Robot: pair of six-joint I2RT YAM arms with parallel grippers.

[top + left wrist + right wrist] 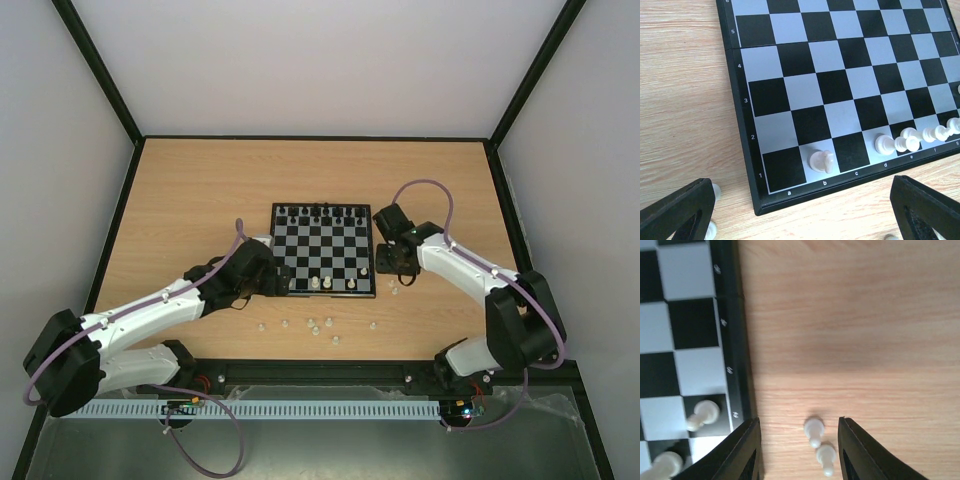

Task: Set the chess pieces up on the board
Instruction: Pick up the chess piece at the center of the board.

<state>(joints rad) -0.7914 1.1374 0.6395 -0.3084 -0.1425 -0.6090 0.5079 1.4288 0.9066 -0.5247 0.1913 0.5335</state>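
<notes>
- Wood-grain desk (855, 315), just right of the board (732, 340): your right fingers (857, 450) stand apart, clamping nothing, and straddle two white pawns (814, 431) set just beside each other.
- Risk: closing here could catch both pawns, or pinch one and flick its neighbour away.
- Risk: one finger sits at the board's black rim. A sideways drift could shove the board and topple the white piece (705, 412) on the edge square.
- Your left fingers (925, 207) hang wide apart and empty at the board's near-left corner. A low move could sweep the loose pieces (715, 190) beside them.
- Room: bare desk lies open right of the pawns, and the board's centre squares are free.
</notes>
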